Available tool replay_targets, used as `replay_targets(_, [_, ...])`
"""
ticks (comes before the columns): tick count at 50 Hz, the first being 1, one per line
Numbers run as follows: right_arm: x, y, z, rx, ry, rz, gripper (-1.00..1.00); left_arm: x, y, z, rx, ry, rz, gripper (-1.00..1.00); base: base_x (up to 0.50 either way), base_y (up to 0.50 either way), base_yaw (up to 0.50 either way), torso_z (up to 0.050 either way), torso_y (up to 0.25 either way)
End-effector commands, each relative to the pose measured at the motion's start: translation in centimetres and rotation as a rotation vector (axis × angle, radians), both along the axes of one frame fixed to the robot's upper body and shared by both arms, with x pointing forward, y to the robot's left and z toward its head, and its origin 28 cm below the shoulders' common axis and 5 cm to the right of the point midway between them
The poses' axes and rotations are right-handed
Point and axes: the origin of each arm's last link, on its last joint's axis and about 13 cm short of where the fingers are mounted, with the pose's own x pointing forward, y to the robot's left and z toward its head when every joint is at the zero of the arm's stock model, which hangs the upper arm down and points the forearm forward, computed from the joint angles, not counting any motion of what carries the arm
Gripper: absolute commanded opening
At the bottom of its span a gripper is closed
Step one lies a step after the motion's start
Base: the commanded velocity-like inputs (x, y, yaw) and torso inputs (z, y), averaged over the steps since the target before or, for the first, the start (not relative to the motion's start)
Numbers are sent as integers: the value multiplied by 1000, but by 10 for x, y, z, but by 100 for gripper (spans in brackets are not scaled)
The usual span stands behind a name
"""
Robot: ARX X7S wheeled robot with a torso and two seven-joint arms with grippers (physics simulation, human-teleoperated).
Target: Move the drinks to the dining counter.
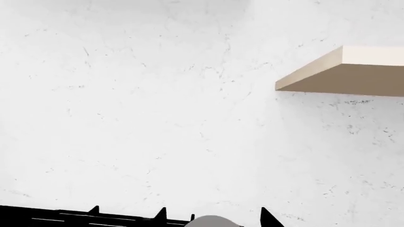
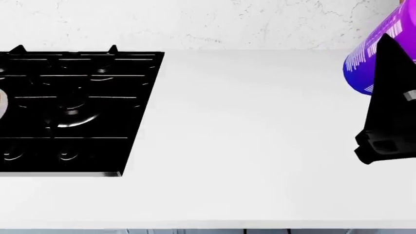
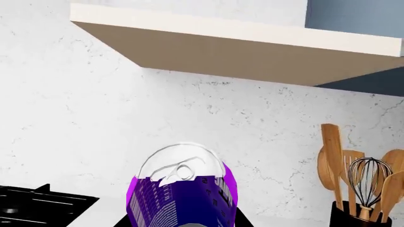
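Observation:
The purple can (image 3: 183,189) with white markings and a silver top is held tilted between the black fingers of my right gripper (image 3: 184,220), which is shut on it. In the head view the can (image 2: 367,53) hangs above the right end of the white worktop, with one black finger (image 2: 390,97) in front of it. My left gripper (image 1: 215,215) shows two black fingertips (image 1: 268,217), spread apart with the bottle's pale top between them, above the back of the hob. The dining counter is out of view.
A black gas hob (image 2: 71,107) fills the left of the white worktop (image 2: 260,146). Behind it rises a marble wall with a beige shelf (image 3: 252,52). A dark pot of wooden spoons and a whisk (image 3: 360,189) stands at the back right.

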Motion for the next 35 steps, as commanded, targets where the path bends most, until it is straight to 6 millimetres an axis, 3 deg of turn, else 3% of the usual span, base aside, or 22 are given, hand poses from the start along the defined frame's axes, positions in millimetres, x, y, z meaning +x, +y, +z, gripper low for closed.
replay_targets(1, [1,0,0,-12,-17,-7,-100,-8,0,3,1,-24,8,-100,-199,0,0,0,0])
replay_targets(35, [-2,1,1,-26,-23,-8,-100,-8,1,1,-3,-16,3,-100,-309,43,0,0,0])
